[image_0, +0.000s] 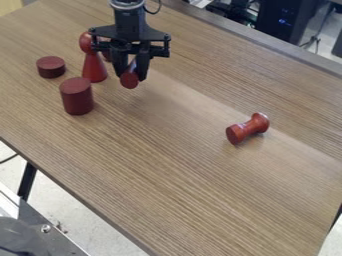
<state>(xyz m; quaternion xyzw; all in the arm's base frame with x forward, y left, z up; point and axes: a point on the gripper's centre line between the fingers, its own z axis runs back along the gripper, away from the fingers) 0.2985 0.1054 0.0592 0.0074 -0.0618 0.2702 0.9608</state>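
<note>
While the tool pinches one round-ended red rod between slightly parted fingers beside the pawn, a low sideways swing could topple that neighbour. The tabletop carries one pawn, one tall cylinder, one disc and one spool (on its side, well apart).

The black arm came in from the top, left of the middle. Its gripper hung down, with its two black fingers side by side and a small gap between them.
</note>
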